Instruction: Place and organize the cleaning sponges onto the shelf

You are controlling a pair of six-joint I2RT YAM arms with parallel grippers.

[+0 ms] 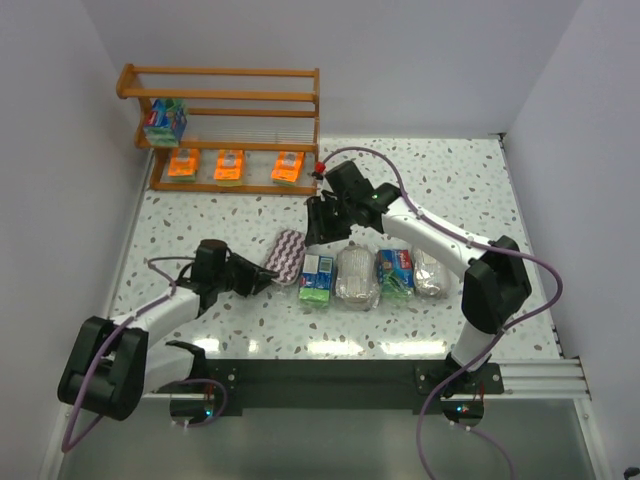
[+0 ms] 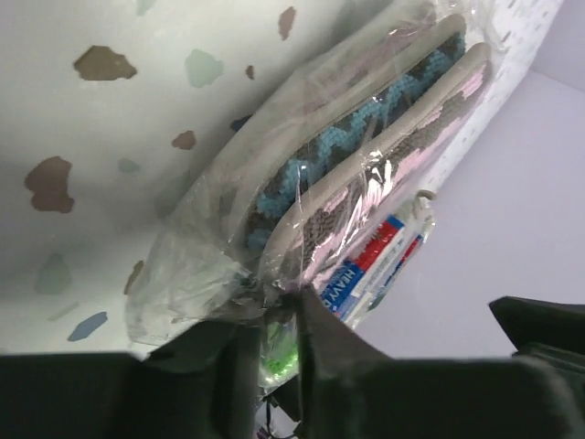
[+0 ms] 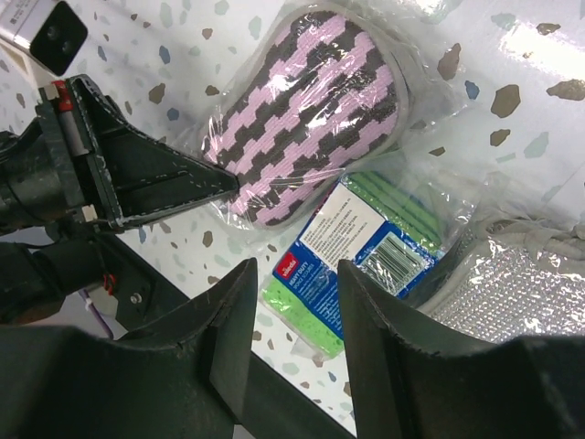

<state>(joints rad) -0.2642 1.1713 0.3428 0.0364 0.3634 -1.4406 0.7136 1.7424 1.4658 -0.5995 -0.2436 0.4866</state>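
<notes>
The wooden shelf [image 1: 226, 97] stands at the far left. A blue-green block [image 1: 165, 121] sits on its middle tier and three orange packs [image 1: 229, 166] on the bottom tier. On the table lie a purple zigzag pad [image 1: 288, 255], a blue-green block [image 1: 317, 278], a grey pad [image 1: 356, 277], another blue-green block [image 1: 395, 270] and another grey pad [image 1: 432, 275]. My left gripper [image 1: 268, 281] [image 2: 285, 302] pinches the clear wrap at the near end of the purple pad [image 2: 366, 119] [image 3: 311, 101]. My right gripper [image 1: 322, 228] [image 3: 294, 270] hangs open above the blue-green block [image 3: 366, 247].
White walls close in the table on the left, back and right. The table's near edge carries a black rail [image 1: 330, 375] with both arm bases. The top tier of the shelf holds nothing. A red-tipped part [image 1: 320, 167] of the right arm is close to the shelf's right end.
</notes>
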